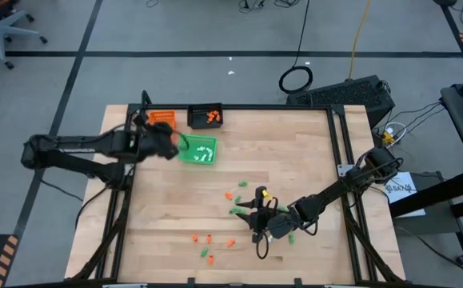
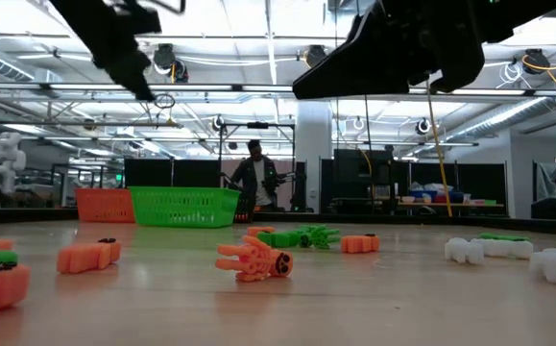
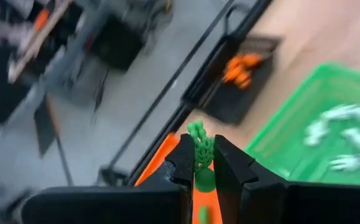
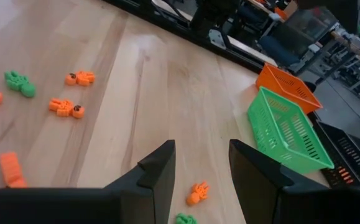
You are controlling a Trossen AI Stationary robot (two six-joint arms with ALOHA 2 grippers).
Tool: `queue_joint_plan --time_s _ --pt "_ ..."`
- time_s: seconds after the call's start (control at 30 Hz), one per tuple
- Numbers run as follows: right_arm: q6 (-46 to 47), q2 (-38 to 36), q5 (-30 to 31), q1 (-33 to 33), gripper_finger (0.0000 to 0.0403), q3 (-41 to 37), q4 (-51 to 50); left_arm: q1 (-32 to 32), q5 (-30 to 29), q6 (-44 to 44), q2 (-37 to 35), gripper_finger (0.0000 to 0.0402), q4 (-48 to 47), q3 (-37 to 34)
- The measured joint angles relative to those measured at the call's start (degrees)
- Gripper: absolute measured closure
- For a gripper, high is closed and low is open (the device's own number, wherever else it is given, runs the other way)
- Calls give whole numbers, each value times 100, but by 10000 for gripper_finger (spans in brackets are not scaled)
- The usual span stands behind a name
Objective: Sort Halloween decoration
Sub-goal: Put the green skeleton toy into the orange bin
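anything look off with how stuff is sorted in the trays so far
Yes: colours and trays do not match. The green tray holds white pieces, and the black tray holds orange pieces. The left gripper, beside the orange tray, holds a green piece.

white pieces (image 3: 344, 140) in green tray (image 3: 279, 134) blurred, orange tray (image 3: 161, 163) mostly hidden — behind jaws
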Motion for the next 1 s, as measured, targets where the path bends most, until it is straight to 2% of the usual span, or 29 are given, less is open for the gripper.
queue_joint_plan --time_s 0.07,0.23,0.33,0.63,1.0 --pt "102 0 -6 0 266 0 -99 561 307 -59 11 369 11 0" --pt "264 0 -9 0 266 0 -211 1767 1551 -196 192 369 21 0" --pt "258 0 -9 0 266 0 -206 2326 1930 -196 431 369 73 0" --pt "390 0 -31 0 266 0 -213 3341 2128 -644 1590 369 114 0" --pt "404 0 -33 -4 266 0 -296 3427 2164 -489 2863 368 268 -2"
